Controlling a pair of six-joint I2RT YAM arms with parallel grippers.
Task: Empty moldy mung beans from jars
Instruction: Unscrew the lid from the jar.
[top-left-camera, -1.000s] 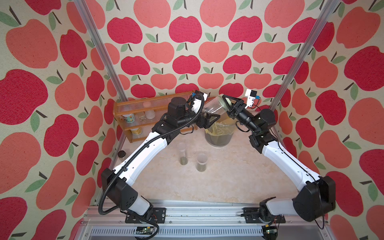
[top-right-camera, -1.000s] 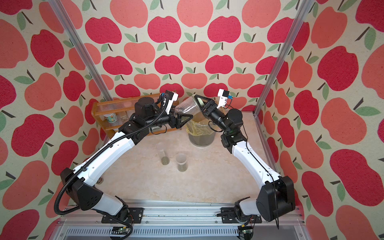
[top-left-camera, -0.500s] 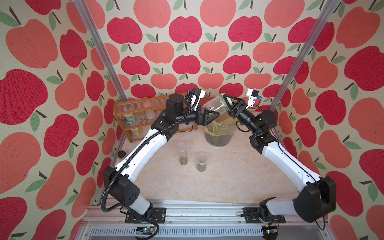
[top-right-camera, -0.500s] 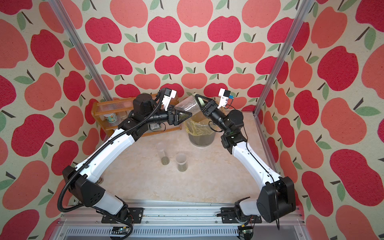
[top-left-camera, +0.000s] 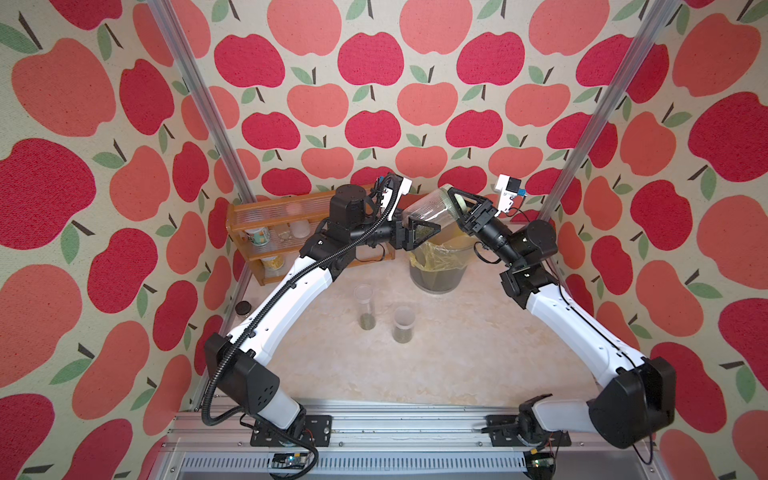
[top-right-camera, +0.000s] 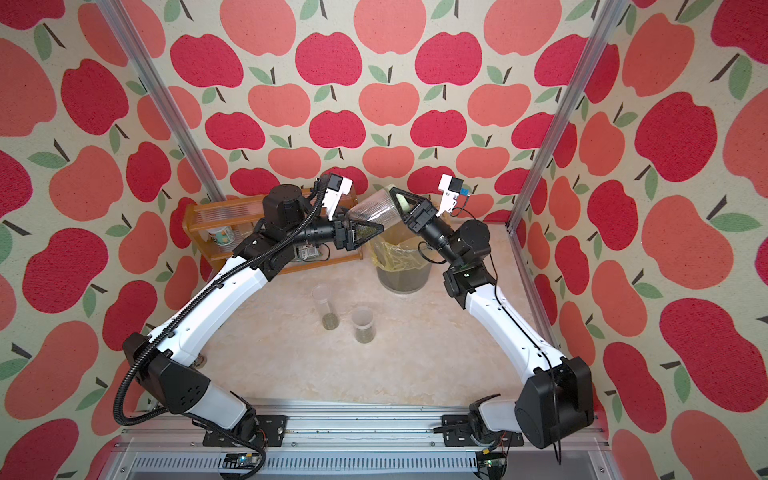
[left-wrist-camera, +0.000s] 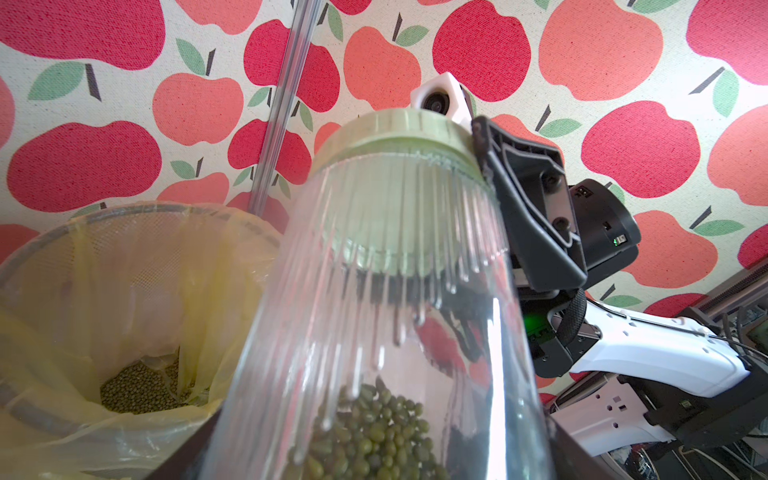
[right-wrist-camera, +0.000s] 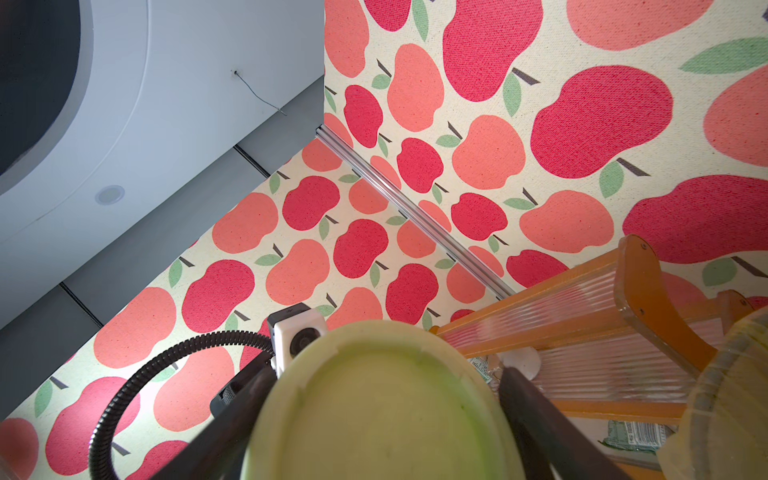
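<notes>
The wide clear jar (top-left-camera: 428, 208) hangs tilted above the bin, its pale green lid (top-left-camera: 457, 201) pointing up and right. My left gripper (top-left-camera: 419, 235) is shut on the jar's base end, where the mung beans (left-wrist-camera: 370, 432) lie heaped. My right gripper (top-left-camera: 461, 203) is shut on the lid (right-wrist-camera: 382, 415), with a dark finger (right-wrist-camera: 536, 415) on either side. In both top views the tall narrow jar (top-left-camera: 365, 305) (top-right-camera: 326, 305) and the shorter jar (top-left-camera: 404, 324) (top-right-camera: 363, 326) stand upright on the table. Each has a little heap of beans at its bottom.
A mesh bin (top-left-camera: 440, 266) lined with a yellow bag stands under the held jar, with beans (left-wrist-camera: 137, 386) at its bottom. An orange rack (top-left-camera: 270, 232) with cans stands at the back left. A small dark-lidded jar (top-left-camera: 243, 307) sits by the left wall.
My left wrist has rolled, swinging its camera upward, and the held jar has turned a little with it. The right arm has stayed nearly still on the lid.
</notes>
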